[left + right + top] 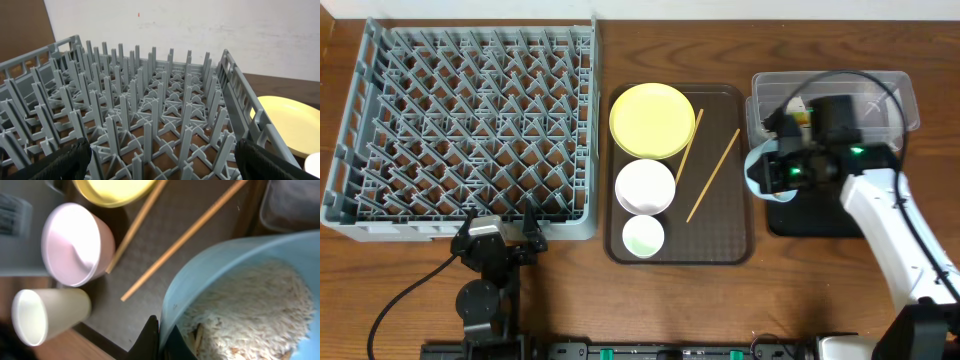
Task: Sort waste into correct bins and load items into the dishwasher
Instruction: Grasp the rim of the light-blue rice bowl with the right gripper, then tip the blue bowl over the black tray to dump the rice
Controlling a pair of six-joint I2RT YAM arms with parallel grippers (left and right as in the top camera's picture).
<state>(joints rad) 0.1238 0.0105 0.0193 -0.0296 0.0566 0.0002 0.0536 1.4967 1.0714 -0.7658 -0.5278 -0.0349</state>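
Pinching the blue bowl (210,275) rim, right claw (161,337) holds it tipped at 3 o'clock by the black tray (820,220), likely to dump rice (250,315); left claw (507,228) wide open, empty.

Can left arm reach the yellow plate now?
Probably yes. The left gripper is open and empty by the near corner of the rack; the yellow plate lies uncovered on the brown tray beside it, and the right gripper, holding the blue bowl, is clear.
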